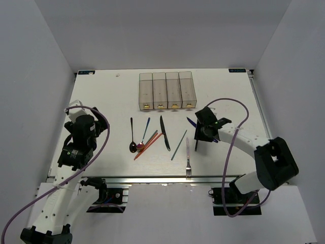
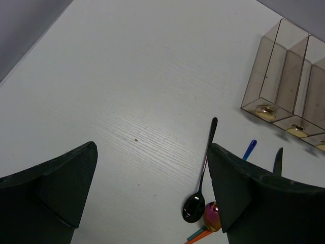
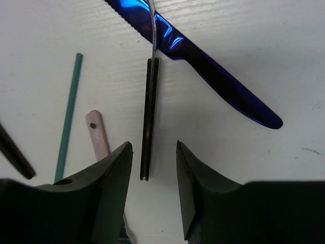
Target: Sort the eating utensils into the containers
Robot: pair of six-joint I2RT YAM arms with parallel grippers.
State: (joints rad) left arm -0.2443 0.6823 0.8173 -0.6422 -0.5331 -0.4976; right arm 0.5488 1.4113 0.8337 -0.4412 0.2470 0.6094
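Your right pincer (image 3: 154, 148) sits low over the right of the table (image 1: 111, 101). Its jaws are narrowed either side of the slim black handle (image 3: 150, 117), with a gap showing on both sides, so nothing is grasped. That handle's silver neck crosses the blue knife (image 3: 218, 84). Your left pincer (image 2: 152, 150) hangs released wide over bare table, left of the black spoon (image 2: 203, 173). The containers (image 1: 167, 90) stand at the far middle, well apart from both pincers.

containers (image 1: 166, 89): far centre | utensils (image 1: 164, 133): spread before them | fork (image 1: 188, 157): frontmost, right of centre
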